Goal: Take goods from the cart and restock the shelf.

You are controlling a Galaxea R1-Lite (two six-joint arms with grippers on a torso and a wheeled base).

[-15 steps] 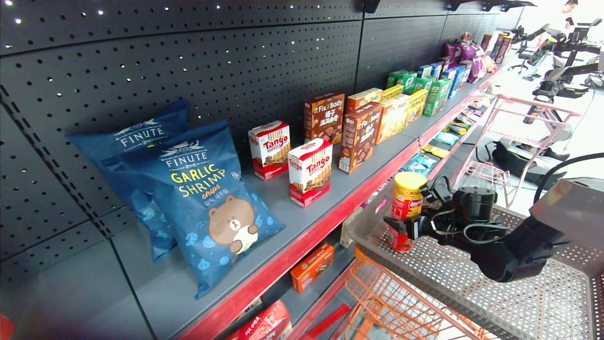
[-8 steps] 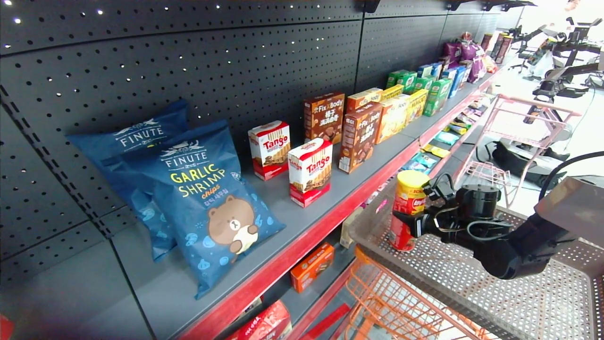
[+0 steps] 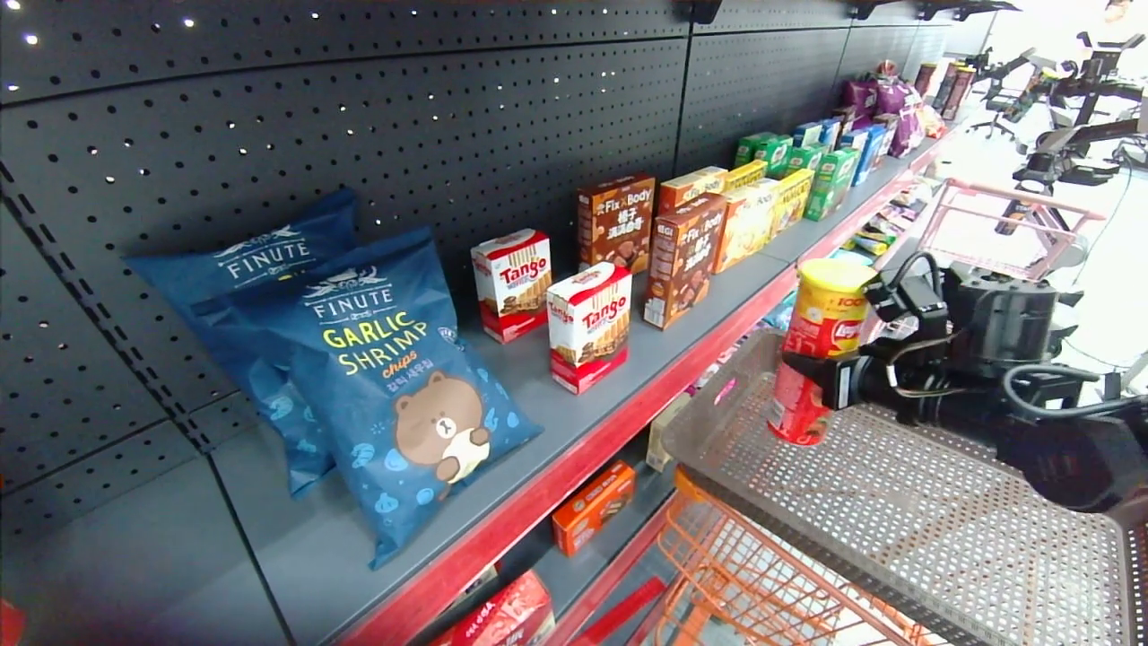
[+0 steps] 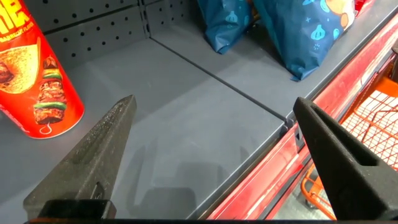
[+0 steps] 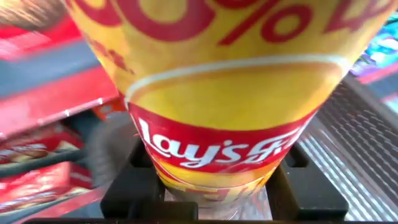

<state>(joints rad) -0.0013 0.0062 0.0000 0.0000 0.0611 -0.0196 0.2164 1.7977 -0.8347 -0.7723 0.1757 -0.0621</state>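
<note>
1 tall chip can (image 3: 812, 345) (yellow on top, red below) is clamped in the right gripper (image 3: 807, 381), whose black fingers (image 5: 130, 193) press on either side of its lower part. The chip can is slightly tilted, just off the red front edge of the shelf (image 3: 646, 368) and over the corner of the cart's perforated grey tray (image 3: 897, 529). Its base is clear of the tray. An orange wire basket (image 3: 762, 583) hangs below that tray.

The left gripper (image 4: 211, 155) is spread wide with nothing between its 2 dark fingers. It hangs over a bare stretch of grey shelf board, close to the red front rail. Just beside it a red can (image 4: 37, 74) stands upright on the board.

Along the shelf, 2 blue chip bags (image 3: 386, 377) lean back toward the black pegboard (image 3: 448, 117), one partly behind the other. Next come 2 red-and-white boxes (image 3: 589, 327), standing upright and near each other, the front one close to the shelf edge. Beyond them stand brown boxes (image 3: 682, 260), then yellow and green ones farther down the row. A lower shelf holds an orange box (image 3: 592, 507) — lying flat under the red rail, near the tray's corner.
</note>
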